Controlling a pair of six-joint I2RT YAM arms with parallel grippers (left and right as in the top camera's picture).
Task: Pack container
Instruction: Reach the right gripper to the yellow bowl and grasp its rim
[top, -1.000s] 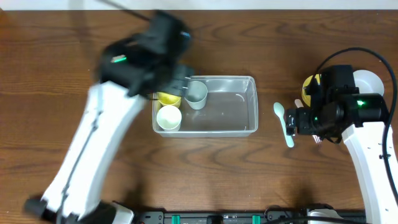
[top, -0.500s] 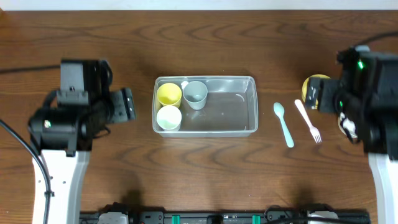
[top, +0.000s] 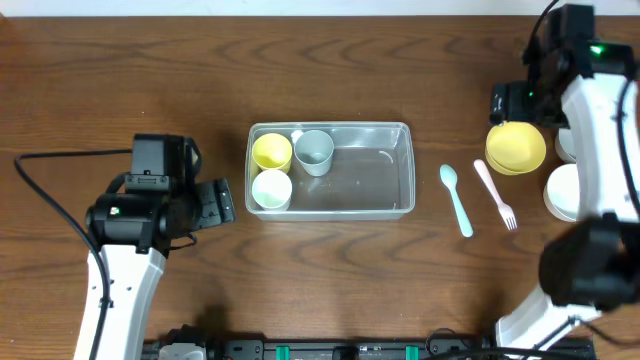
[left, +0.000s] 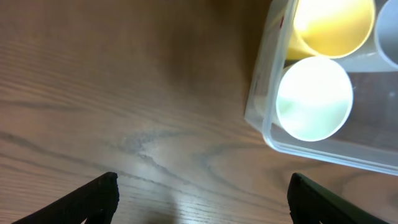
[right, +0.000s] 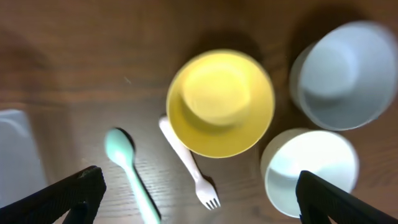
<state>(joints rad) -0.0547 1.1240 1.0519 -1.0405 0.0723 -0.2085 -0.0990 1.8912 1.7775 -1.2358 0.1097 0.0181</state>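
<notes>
The clear plastic rectangular container stands in the middle of the dark wooden table, with its long axis running from left to right. Its left end holds a yellow cup, a grey cup and a white cup. Its right half is bare.

The left gripper hangs just beside the left short wall of the container, near the white cup. Its jaws are spread wide, with nothing between them.

The right gripper is above the far right of the table, also spread wide and holding nothing. Under it lie a yellow round bowl, a grey round bowl, a white round bowl, a mint-green plastic spoon and a pale plastic fork. All are outside the container, on its right side, and the spoon is nearest to it.

I judge the packing to be partly done. The things left lie to the right of the container, so the right arm is much nearer to them, and the bare half faces this arm. From the right gripper the container lies to the left, so the next carry would probably go leftward, along the long axis.
</notes>
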